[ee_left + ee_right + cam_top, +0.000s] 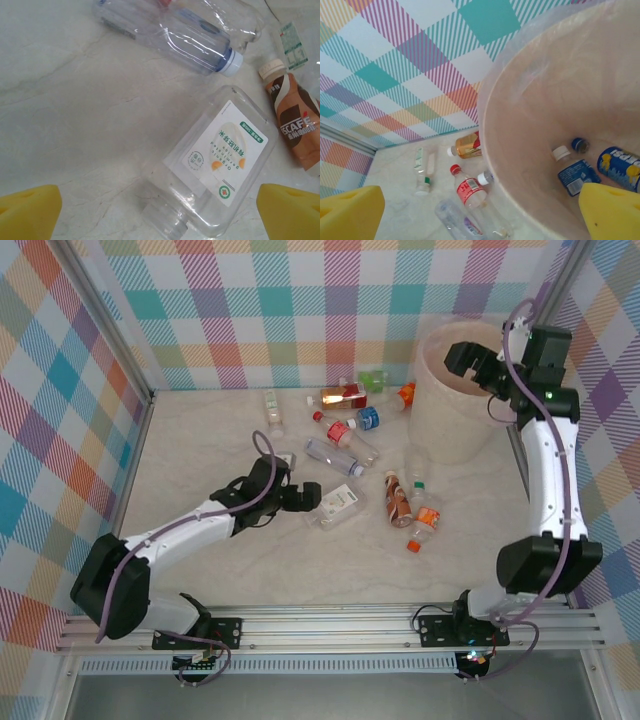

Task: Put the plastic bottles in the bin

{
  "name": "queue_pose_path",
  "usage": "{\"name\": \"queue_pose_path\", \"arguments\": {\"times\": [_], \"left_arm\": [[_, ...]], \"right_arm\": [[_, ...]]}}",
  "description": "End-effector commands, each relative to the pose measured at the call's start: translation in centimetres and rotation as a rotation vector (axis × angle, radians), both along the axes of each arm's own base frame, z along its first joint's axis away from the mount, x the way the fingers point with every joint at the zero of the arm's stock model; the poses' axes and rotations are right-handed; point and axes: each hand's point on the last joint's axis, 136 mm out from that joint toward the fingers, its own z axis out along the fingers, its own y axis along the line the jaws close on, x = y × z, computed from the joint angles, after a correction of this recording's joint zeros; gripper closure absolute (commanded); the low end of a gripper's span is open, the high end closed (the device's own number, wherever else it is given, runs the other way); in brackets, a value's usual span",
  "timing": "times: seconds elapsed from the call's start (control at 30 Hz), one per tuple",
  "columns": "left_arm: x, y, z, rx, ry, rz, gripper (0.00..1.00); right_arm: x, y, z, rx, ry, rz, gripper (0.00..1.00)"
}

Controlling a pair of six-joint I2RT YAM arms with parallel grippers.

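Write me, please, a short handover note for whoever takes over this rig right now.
Left end effector: open, aimed at the square clear bottle, not gripping.
Right end effector: open, empty, above the bin.
Done: at least two blue-labelled bottles lie in the bin.
Left: about ten bottles lie on the table, including the brown coffee bottle.

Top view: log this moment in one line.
left gripper: open, aimed at square bottle | right gripper: open, empty, above bin | bin: blue-labelled bottles inside | table: other bottles loose

Pastel plaid walls (300, 310) on three sides; pale marbled tabletop (200, 470); aluminium rail (330, 625) front.
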Motion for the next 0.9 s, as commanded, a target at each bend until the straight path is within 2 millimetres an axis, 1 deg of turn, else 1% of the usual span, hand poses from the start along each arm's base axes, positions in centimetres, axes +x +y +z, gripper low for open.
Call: {"name": "queue_pose_path", "arguments": {"times": [0.0, 0.13, 0.27, 0.3, 0.37, 0.5, 0.6, 0.7, 0.87], "left_arm": [[-0.3, -1.1, -0.5, 0.098, 0.000, -0.105, 0.00], [-0.3, -2.5, -1.1, 0.164, -0.001, -0.200, 0.00], [-0.5, -4.8, -1.3, 0.208, -0.031, -0.322, 0.00], [-0.9, -4.9, -2.1, 0.250, -0.012, -0.351, 0.00], [-0.9, -5.2, -2.7, 0.302, -0.004, -0.380, 0.00], [-0.7, -5.9, -3.6, 0.436, -0.014, -0.442, 0.00], [-0.2, -5.8, -4.5, 0.527, -0.011, -0.463, 0.00], [0.0, -5.8, -5.7, 0.577, 0.013, -0.491, 0.00], [-0.4, -5.9, -7.6, 0.635, 0.066, -0.545, 0.00]], "right_arm": [[-1.5, 0.9, 2.8, 0.044, -0.130, 0.020, 0.00], [-3.2, 1.3, 1.9, 0.065, -0.129, 0.026, 0.00], [-4.8, 1.6, 0.5, 0.071, -0.109, 0.035, 0.00], [-5.2, 1.7, 0.2, 0.069, -0.105, 0.038, 0.00], [-5.9, 1.7, -0.1, 0.062, -0.105, 0.037, 0.00], [-6.9, 1.8, -0.1, 0.048, -0.125, 0.042, 0.00], [-7.3, 1.9, 0.1, 0.037, -0.137, 0.047, 0.00], [-7.4, 2.0, 0.1, 0.035, -0.136, 0.056, 0.00], [-7.5, 2.0, 0.1, 0.030, -0.135, 0.058, 0.00]]}}
